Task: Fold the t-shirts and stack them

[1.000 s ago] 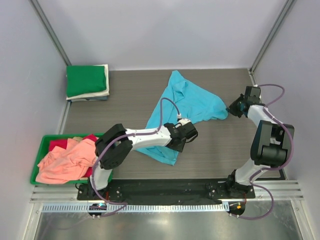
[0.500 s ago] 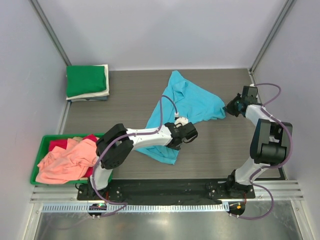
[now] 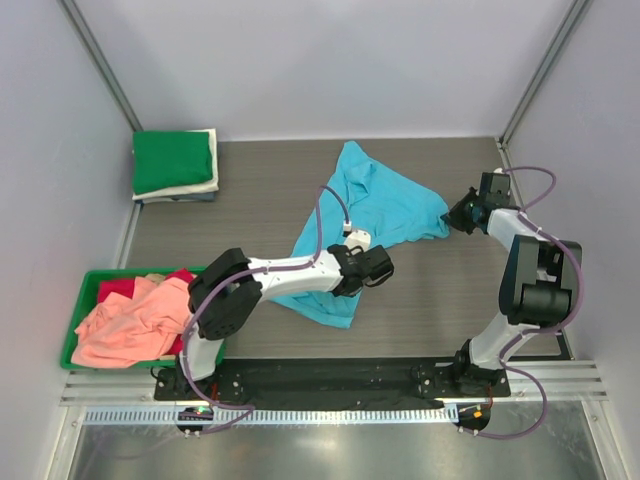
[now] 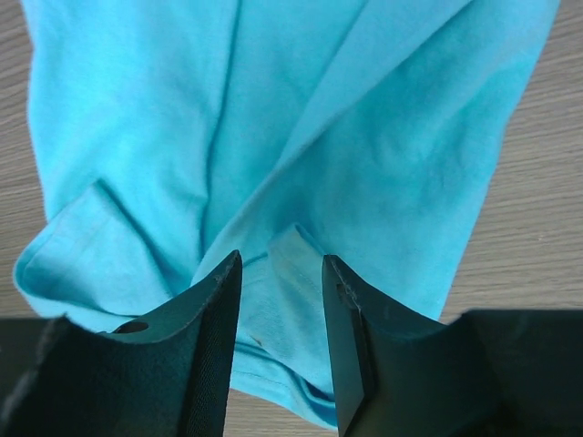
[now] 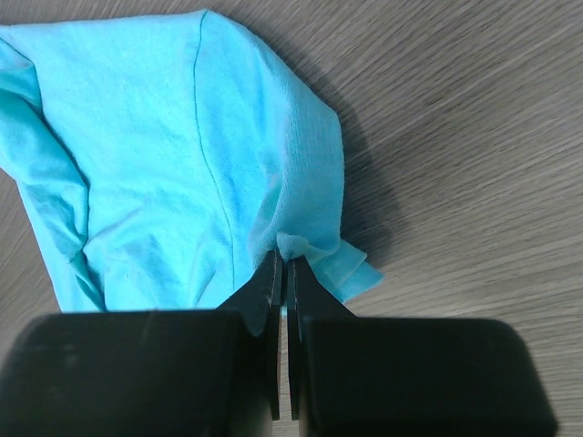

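Sprawling sky-blue t-shirt, folded stack back-left, green bin front-left

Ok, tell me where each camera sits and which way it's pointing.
Top external: above and behind the bases, looking down at the table, sky-blue t-shirt, folded stack and green bin; left arm and right arm show whole.
Left wrist: on the left arm, looking down at the shirt's near end; its open jaws stand over a fold.
Right wrist: on the right arm, looking down at the shirt's right corner; its jaws are shut on it.
Shared: all three show the sky-blue t-shirt.
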`<state>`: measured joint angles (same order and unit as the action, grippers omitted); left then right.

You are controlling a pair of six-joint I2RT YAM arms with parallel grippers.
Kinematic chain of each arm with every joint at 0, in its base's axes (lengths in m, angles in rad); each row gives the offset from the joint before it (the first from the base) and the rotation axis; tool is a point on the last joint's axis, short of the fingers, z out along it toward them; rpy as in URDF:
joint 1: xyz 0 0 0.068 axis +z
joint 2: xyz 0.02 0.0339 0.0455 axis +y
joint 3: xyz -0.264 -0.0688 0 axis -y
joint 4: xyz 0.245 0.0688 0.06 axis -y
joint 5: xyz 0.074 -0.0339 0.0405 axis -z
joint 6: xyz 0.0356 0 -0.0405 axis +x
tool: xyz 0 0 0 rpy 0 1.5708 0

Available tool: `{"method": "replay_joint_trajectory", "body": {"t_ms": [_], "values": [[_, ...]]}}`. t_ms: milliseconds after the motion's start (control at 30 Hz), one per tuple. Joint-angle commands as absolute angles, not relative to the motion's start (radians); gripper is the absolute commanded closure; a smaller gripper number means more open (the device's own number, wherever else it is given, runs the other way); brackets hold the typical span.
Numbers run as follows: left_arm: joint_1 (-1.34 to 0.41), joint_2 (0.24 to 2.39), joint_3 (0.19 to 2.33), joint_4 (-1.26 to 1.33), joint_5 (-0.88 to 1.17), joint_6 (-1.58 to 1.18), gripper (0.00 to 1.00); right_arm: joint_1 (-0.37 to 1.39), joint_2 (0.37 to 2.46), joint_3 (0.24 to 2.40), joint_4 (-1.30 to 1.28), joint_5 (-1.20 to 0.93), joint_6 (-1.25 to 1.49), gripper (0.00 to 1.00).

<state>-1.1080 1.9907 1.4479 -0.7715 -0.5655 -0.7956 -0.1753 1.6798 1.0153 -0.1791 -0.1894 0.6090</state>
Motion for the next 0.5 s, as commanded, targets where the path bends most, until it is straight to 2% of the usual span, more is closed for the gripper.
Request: {"method": "replay_joint_trajectory", "body": {"t_ms": [0, 367, 467], "values": [[-1.126, 1.914, 1.442, -0.801, -0.673, -0.845, 0.57, -0.169, 1.681, 1.026, -0.138, -0.201, 0.617, 0.99], [-1.112, 1.979, 1.436, -0.744, -0.615, -0.831, 0.58, -0.166, 1.692, 1.025, -0.133, -0.204, 0.617, 0.99], [-1.101, 1.993, 1.427, -0.732, -0.604, -0.830, 0.61, -0.164, 1.694, 1.025, -0.133, -0.204, 0.618, 0.99]]}}
